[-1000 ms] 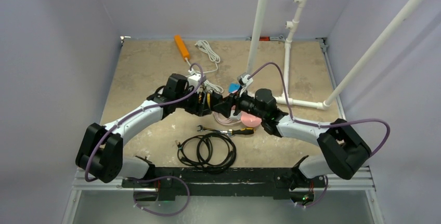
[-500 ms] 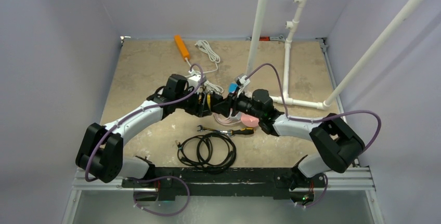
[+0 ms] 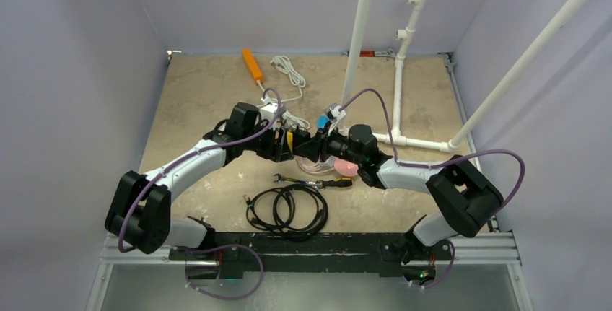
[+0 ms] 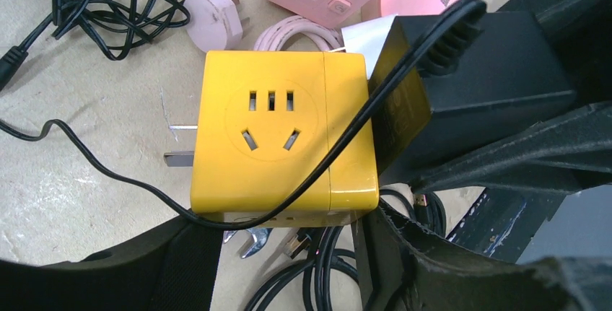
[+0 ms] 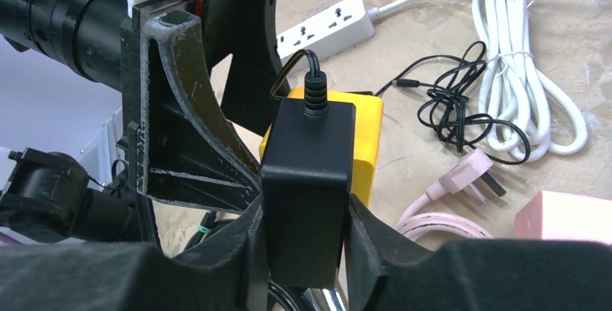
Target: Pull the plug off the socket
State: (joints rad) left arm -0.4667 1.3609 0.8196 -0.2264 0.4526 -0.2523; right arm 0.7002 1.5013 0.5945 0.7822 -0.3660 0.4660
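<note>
Above the middle of the desk (image 3: 202,94), the left end effector (image 4: 289,242) is clamped on the yellow socket cube (image 4: 278,138). The right end effector (image 5: 307,253) grips the black plug (image 5: 307,181). The plug sits flush against the cube's right side, and its cord (image 4: 338,145) crosses the cube's face.

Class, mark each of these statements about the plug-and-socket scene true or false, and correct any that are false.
1. The right gripper is shut on the black plug. True.
2. The left gripper holds a blue socket cube. False: it holds the yellow socket cube.
3. The black plug is clear of the cube. False: it sits flush against the cube's side.
4. A white power strip lies on the table. True.
5. The coiled black cable lies at the table's far edge. False: it lies near the arm bases.
</note>
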